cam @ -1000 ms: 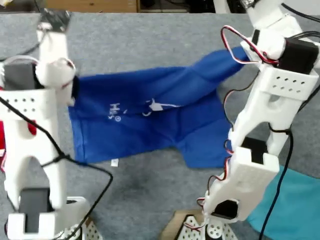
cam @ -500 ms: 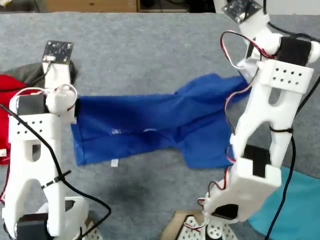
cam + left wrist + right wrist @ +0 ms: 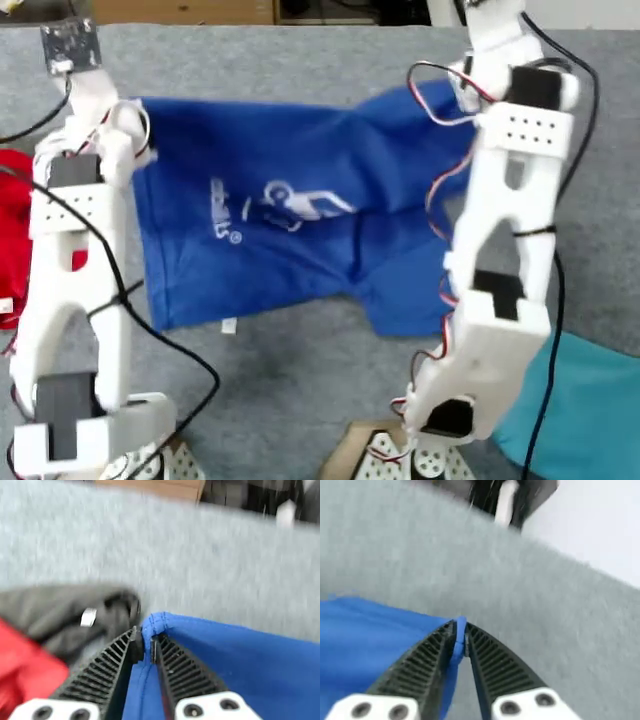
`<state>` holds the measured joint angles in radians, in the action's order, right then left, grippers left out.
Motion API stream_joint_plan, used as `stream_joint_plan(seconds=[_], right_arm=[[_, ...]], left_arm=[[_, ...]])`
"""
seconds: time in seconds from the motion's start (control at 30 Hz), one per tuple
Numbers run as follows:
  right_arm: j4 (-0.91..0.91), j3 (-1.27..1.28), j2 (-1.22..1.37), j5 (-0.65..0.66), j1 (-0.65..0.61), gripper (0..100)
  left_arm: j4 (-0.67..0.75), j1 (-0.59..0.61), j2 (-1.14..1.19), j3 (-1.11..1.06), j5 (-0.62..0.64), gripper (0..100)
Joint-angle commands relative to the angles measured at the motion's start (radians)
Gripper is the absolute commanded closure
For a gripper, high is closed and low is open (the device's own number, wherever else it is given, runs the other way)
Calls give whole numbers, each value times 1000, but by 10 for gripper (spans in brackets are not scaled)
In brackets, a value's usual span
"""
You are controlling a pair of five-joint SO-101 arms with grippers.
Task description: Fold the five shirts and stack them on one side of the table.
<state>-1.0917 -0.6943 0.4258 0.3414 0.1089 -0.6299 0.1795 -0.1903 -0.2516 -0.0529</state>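
L gripper (image 3: 145, 647): arm stretched fwd over table, jaws pinched on blue shirt (image 3: 300, 250) corner. R gripper (image 3: 460, 637): arm extended likewise, clamping shirt's opposite edge.

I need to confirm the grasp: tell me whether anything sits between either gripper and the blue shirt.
Nothing does. The left gripper and right gripper each pinch an edge of the blue shirt directly.
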Motion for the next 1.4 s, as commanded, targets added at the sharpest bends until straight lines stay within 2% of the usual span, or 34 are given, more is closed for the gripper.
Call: stream_joint_plan(seconds=[0.0, 0.13, 0.3, 0.43, 0.53, 0.63, 0.8, 0.97, 1.13, 1.37], right_arm=[[209, -7, 10, -87, -22, 994], [327, -7, 24, -137, -24, 994], [327, -5, 21, -130, -24, 994], [192, -7, 21, -112, -24, 994], [52, -7, 21, 28, -28, 994], [-77, -7, 21, 147, -27, 994], [-269, -7, 19, 333, -24, 994], [-419, 1, -44, 385, -22, 994], [-554, 4, -119, 423, -30, 994], [-589, 107, -143, 423, 30, 994]], left_arm=[[149, 15, 48, 89, 26, 981], [187, 17, 97, 149, 26, 981], [178, 17, 108, 141, 26, 981], [180, 18, 101, 64, 20, 981], [161, 34, 101, 11, 18, 981], [21, 38, 99, 6, 5, 981], [-212, 29, 62, 6, -124, 981], [-399, 12, 16, -11, -157, 981], [-371, 3, 7, -190, -219, 981], [-367, 8, 5, -354, -235, 981]])
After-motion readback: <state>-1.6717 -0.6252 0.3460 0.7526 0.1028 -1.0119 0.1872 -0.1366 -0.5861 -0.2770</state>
